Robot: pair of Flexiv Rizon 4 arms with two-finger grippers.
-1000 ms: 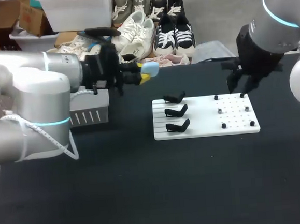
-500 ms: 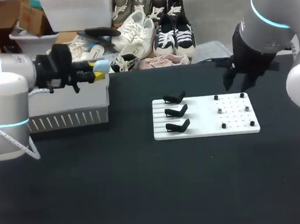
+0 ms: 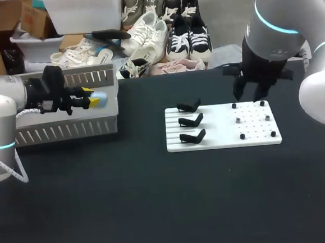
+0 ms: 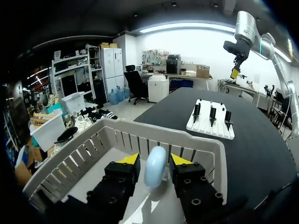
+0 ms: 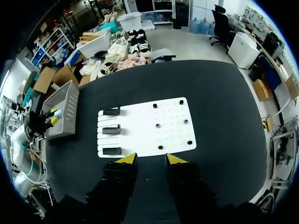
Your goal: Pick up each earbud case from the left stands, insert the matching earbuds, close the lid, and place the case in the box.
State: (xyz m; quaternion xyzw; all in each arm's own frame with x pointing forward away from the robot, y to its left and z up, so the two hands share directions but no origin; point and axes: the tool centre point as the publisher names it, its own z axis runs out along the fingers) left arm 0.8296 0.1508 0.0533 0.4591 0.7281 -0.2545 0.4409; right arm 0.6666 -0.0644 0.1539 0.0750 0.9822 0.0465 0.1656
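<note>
Item, hard to read: you see the pale-blue earbud case (image 4: pixel 155 166) only in part. Its lower half is sunk between the black finger blocks, and no lid seam or hinge can be made out, so you cannot tell which end is the lid. From the head camera it is a small blue patch just past the yellow tips. Item, orientation: the case stands on edge as a narrow oval. Its long axis runs along the fingers and points toward 3 o'clock on the counter (image 3: pixel 158 212), rounded end foremost. Item, location: it is over the inside of the grey slatted box (image 3: pixel 67 130) at the counter's 10 o'clock, toward the box's 3 o'clock end. You cannot tell whether it touches the floor of the box. Item, left arm (image 3: pixel 4 111): it enters from 9 o'clock, cut off at the edge, with its wrist level. The left jaws are opening and have let go of the case, fingertips (image 4: pixel 128 159) flanking it. Item, right arm (image 3: pixel 278 22): it comes in from 2 o'clock with its wrist turned straight down over the 12 o'clock edge of the white board (image 3: pixel 222 135), above the pegs (image 3: pixel 238 120). The right jaws are spread, fingertips (image 5: pixel 126 158) apart, and in the head view they are dark and hard to pick out. Item, three black stands (image 3: pixel 190 121): they sit in a column on the board's 9 o'clock half.
</note>
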